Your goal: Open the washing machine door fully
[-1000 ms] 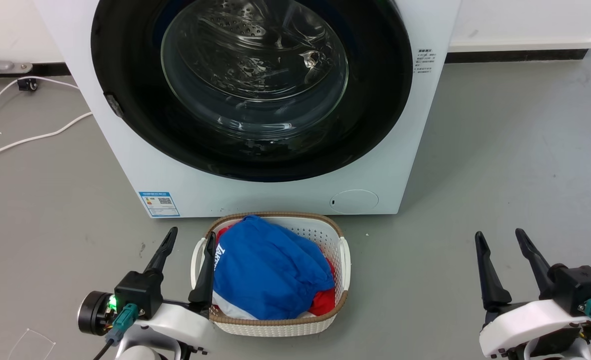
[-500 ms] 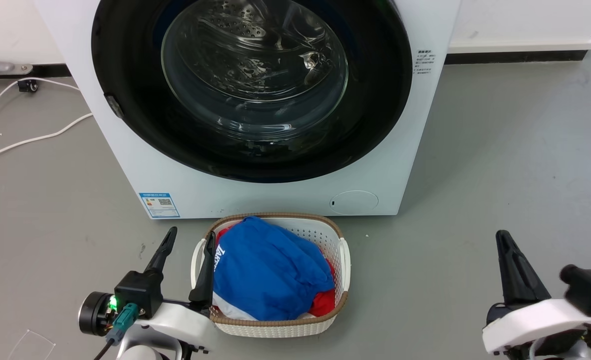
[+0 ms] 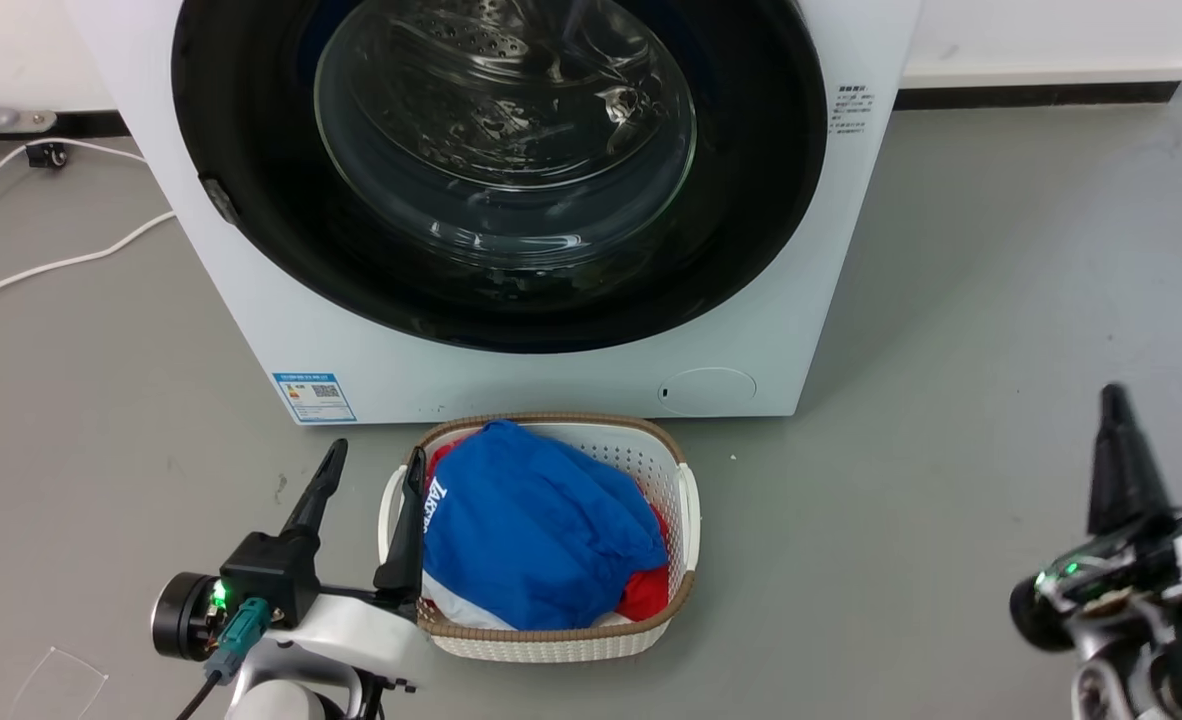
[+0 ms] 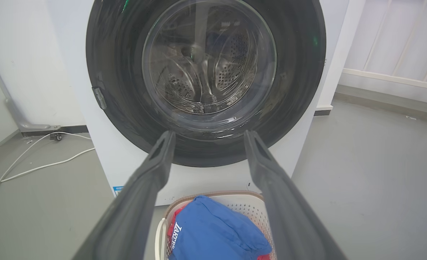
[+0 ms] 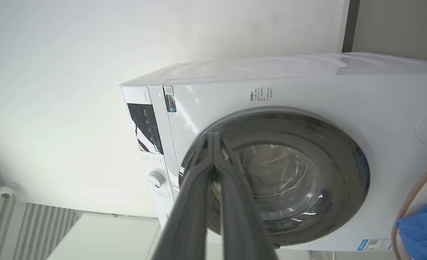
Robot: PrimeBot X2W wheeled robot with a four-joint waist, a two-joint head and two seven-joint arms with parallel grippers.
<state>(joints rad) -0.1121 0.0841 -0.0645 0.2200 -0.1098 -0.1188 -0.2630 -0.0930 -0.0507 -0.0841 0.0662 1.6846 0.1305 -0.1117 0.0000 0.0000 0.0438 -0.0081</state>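
Note:
The white washing machine (image 3: 551,385) stands straight ahead, with the washing machine door (image 3: 751,200) lying flat against its front. The door is a glossy black disc with a clear glass bowl (image 3: 501,110) at its centre. My left gripper (image 3: 376,452) hovers low at the lower left, open and empty, its right finger above the basket rim. In the left wrist view the left gripper (image 4: 209,133) points at the lower part of the door (image 4: 296,72). My right gripper (image 3: 1111,400) is at the far right, turned on its side. In the right wrist view the right gripper (image 5: 212,135) is shut, with the door (image 5: 336,144) beyond it.
A white laundry basket (image 3: 688,500) holding a blue garment (image 3: 531,530) over red cloth sits on the grey floor just in front of the machine. A white cable (image 3: 51,265) runs along the floor at the left. A small grey tab (image 3: 216,195) sits on the door's left edge.
My right gripper has rolled onto its side, closed its fingers and shifted right and up the head view. The head view has tipped slightly. The left gripper and the door hold still.

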